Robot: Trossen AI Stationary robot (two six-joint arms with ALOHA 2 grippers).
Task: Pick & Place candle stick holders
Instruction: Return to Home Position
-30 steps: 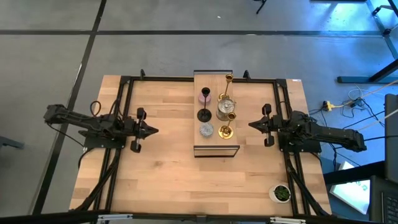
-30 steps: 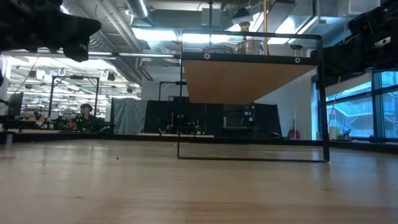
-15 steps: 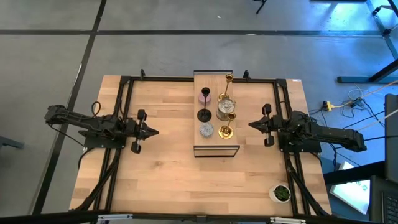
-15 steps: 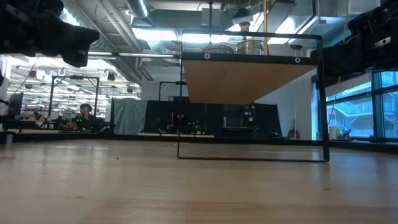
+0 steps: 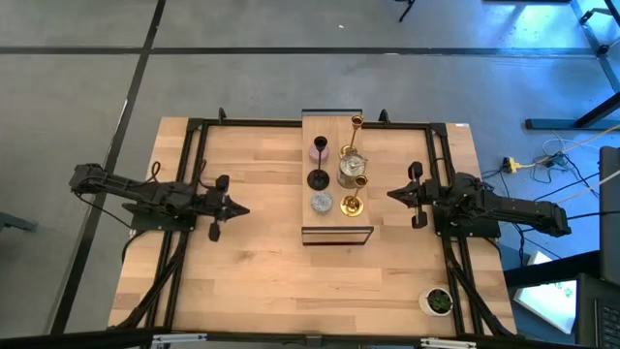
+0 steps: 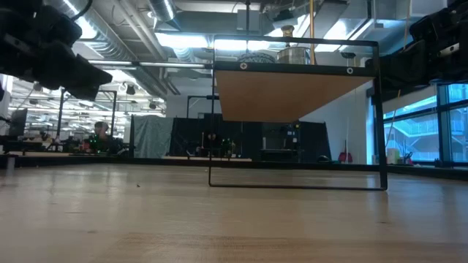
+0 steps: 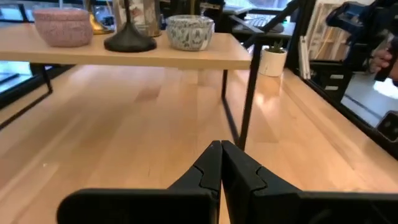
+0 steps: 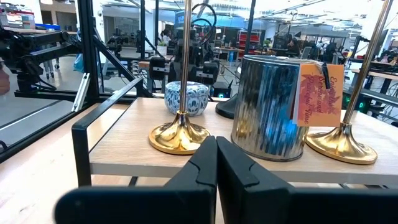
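Observation:
Six candle stick holders stand by their bases on a raised light-wood shelf [image 5: 337,231] at the table's middle. They are lilac-pink [image 5: 320,148], black [image 5: 318,179], grey-blue [image 5: 322,203], silver [image 5: 349,171], tall gold [image 5: 356,124] and short gold [image 5: 353,205]. My left gripper [image 5: 244,208] hovers left of the shelf, shut and empty. My right gripper [image 5: 390,195] hovers right of the shelf, shut and empty, level with the short gold holder's base [image 8: 179,135] and the silver holder [image 8: 270,115]. The left wrist view shows the pink [image 7: 62,26], black [image 7: 129,42] and grey-blue [image 7: 189,31] holders.
The shelf stands on thin black legs [image 7: 247,106] with open room under it [image 6: 292,153]. A small white pot with a green plant [image 5: 438,301] stands at the near right corner. Black frame rails [image 5: 194,155] run along both sides of the table.
My left gripper has moved a little toward the table's near edge and has come down somewhat, still shut. The holders have kept still.

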